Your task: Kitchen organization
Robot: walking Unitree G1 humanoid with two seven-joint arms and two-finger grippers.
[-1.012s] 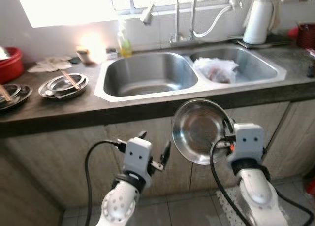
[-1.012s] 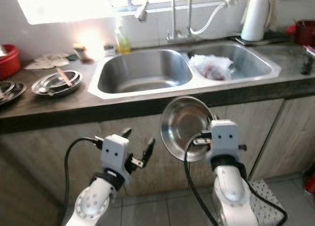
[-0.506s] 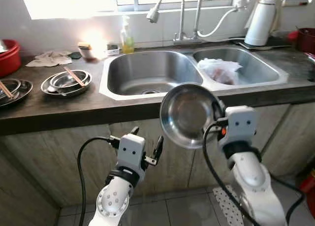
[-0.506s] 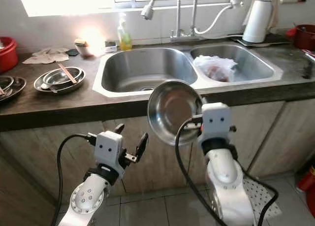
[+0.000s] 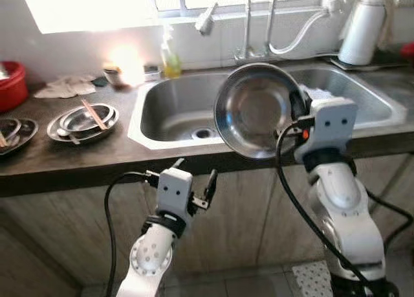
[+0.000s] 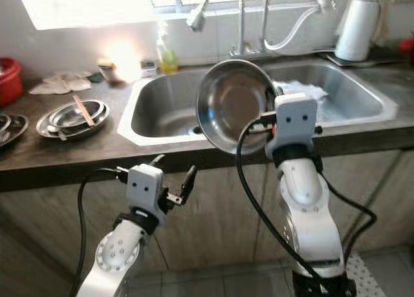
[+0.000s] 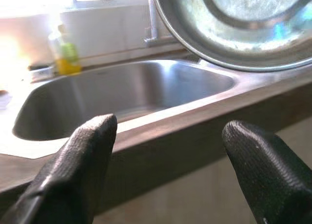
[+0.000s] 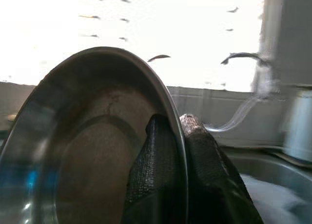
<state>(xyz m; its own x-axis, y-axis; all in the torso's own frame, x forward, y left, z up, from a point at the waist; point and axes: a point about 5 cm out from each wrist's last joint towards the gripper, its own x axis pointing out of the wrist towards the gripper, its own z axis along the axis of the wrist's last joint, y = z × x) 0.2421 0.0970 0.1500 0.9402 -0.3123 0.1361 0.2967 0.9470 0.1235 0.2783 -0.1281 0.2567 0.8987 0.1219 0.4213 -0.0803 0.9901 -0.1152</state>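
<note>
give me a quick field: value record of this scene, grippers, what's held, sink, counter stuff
right gripper: right gripper shut on the rim of the steel bowl, held tilted on edge, in front of the sink
left gripper: left gripper open, holding nothing, low before the cabinet front
left basin: left basin with bare steel and a drain
right basin: right basin with a white bag
counter left: stacked steel dishes with chopsticks, red tub, cloth
behind sink: soap bottle, faucets, white kettle
</note>
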